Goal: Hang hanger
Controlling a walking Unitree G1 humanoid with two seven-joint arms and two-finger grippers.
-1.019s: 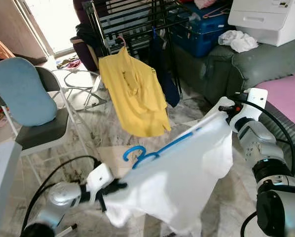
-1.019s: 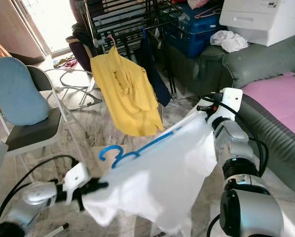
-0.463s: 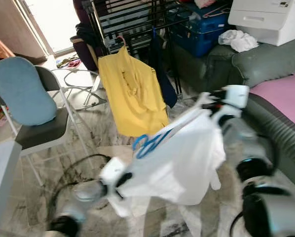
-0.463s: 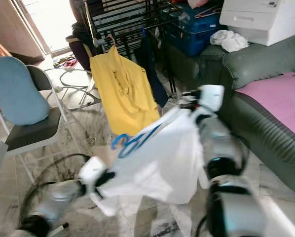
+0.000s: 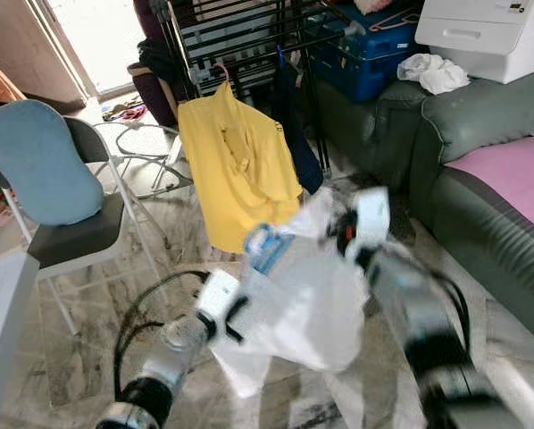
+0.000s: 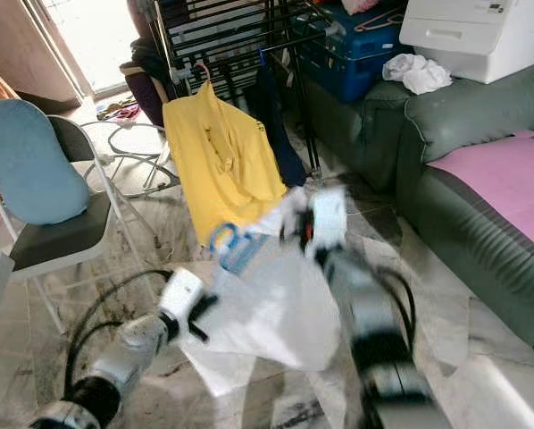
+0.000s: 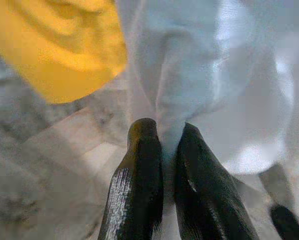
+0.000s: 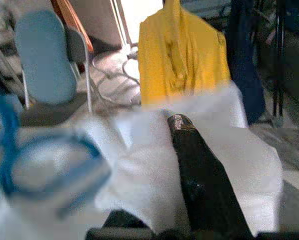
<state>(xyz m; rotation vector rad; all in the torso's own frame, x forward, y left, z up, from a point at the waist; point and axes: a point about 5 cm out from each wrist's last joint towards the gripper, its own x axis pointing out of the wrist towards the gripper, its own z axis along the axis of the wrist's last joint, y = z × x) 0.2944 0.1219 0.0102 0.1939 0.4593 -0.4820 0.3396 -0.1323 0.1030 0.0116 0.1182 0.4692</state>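
**Operator:** Fingers first — what are they doing?

**Spotter:** Your left gripper (image 7: 162, 150) has its two black fingers (image 7: 139, 170) pinched together on a fold of the white garment (image 5: 307, 299), at its lower left edge. Your right gripper (image 8: 189, 150) has one finger lying over the cloth at the upper right; its mate is buried in the fabric, so you appear to be gripping the garment there, though the hold itself is hidden and blurred.

**Operator:** And the hanger?

**Spotter:** Your blue hanger (image 6: 227, 246) sits inside the garment, its hook poking out at the top left of the bundle. You carry it in the air between both arms, just in front of the yellow shirt (image 5: 236, 170) that hangs on the black drying rack (image 5: 240, 40).

**Operator:** Which step am I on?

**Spotter:** I'd judge you are in the carry, bringing the load toward the rack. Nothing is hooked yet.

**Operator:** What does the next move need?

**Spotter:** You need to lift the hook well above a free rail, turn its open side toward the bar, and keep clear of the yellow shirt and the dark blue garment (image 5: 294, 116) beside it. Mind the folding chair (image 5: 70, 223) on your left, and let the cloth hang so the hook stays visible.
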